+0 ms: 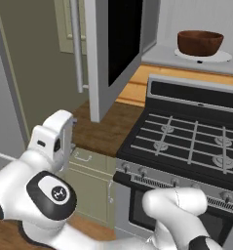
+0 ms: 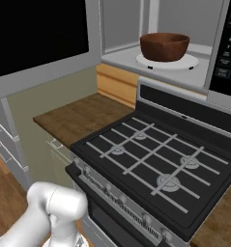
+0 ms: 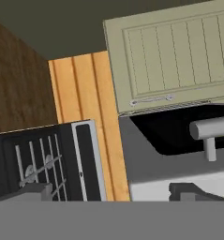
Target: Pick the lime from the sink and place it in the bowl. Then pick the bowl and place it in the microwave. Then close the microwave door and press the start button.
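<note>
The bowl (image 2: 164, 46) sits upright, mouth up, on the white turntable plate (image 2: 190, 62) inside the microwave (image 2: 122, 57); the microwave door (image 1: 115, 46) stands swung wide open, its long axis vertical, above the wooden counter (image 2: 78, 117). The gripper (image 3: 114, 191) points past the door handle (image 3: 212, 129); its jaws stand wide, holding nothing

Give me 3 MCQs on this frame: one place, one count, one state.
1. Where is the bowl?
A. on the range
B. inside the microwave, on its white plate
C. on the wooden counter

2. How many burners does the range show?
A. two
B. four
C. six

3. What state is the microwave door in?
A. swung open
B. shut
C. removed

Key:
1 B: the bowl sits on the plate within the grey cavity.
2 B: four round burners show under the grates in the right base view.
3 A: the door stands out over the counter, leaving the cavity exposed.
</note>
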Motion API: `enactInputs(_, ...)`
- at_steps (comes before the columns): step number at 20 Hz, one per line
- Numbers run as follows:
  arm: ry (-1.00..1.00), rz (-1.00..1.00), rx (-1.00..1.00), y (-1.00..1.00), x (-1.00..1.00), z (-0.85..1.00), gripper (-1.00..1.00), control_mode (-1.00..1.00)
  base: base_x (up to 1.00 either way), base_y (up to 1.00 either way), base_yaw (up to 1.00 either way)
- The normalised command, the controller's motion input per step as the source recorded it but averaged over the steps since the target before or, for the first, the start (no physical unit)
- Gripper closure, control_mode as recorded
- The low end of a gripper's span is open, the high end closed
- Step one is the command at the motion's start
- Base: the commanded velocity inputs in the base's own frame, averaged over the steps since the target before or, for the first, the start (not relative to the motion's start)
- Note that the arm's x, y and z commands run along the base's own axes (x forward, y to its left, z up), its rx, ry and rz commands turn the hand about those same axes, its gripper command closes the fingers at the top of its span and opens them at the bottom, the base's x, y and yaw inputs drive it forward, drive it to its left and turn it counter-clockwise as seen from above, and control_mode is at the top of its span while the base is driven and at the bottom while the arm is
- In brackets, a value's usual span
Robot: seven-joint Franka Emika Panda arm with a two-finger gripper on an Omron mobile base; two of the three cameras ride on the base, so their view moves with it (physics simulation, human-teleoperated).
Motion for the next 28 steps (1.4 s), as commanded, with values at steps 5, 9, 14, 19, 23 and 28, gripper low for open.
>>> enactInputs(5,-0.02,-0.11,0.0,0.57,0.94,-0.22,-1.0,-1.0,0.0,0.0,0.0)
enactInputs(9,-0.03,-0.04,0.0,-0.01,0.94,0.0,-1.0,-1.0,0.0,0.0,0.0)
enactInputs(14,-0.02,-0.03,0.0,-0.25,0.8,0.02,-1.0,-1.0,0.0,0.0,0.0)
enactInputs(19,-0.04,-0.02,0.01,-0.48,0.51,0.27,-1.0,-1.0,0.0,0.0,0.0)
enactInputs(23,-0.17,-0.02,0.04,-0.79,0.05,0.42,-1.0,-1.0,0.0,0.0,0.0)
enactInputs(28,-0.15,0.0,0.08,-0.97,0.0,0.37,-1.0,-1.0,0.0,0.0,0.0)
